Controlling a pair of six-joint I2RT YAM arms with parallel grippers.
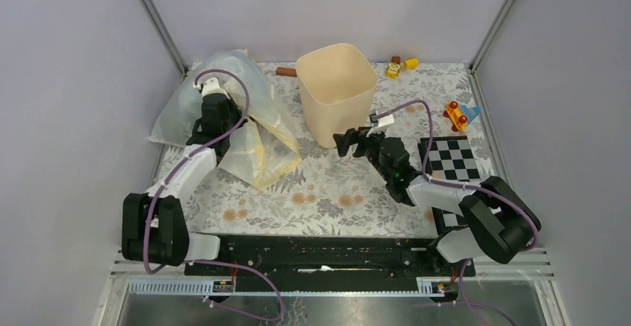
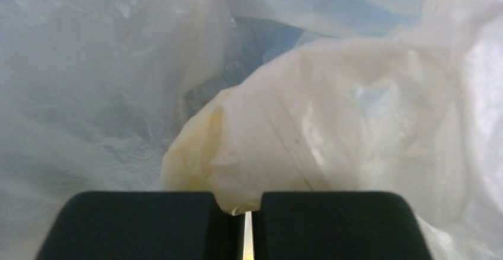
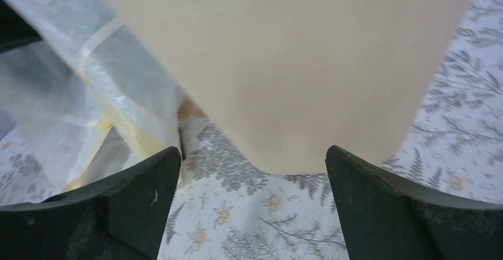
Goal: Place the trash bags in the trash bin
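Partly covered: large clear and pale-yellow plastic bag [image 1: 178, 114], far left. Cream plastic trash bin [image 1: 336, 91], far centre. Crinkly light-blue trash bag [image 2: 279, 37] glimpsed behind that film. Left gripper [image 2: 249, 212] clenched, film at its seam, pinch uncertain. Right gripper [image 3: 252, 159] released, in front of bin.

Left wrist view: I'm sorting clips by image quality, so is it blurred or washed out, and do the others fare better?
Left wrist view: the pale-yellow plastic bag is soft and bright, too near the lens. Right wrist view: the trash bin wall is blurred, the floral tablecloth sharper. Top external view: sharp, evenly lit.
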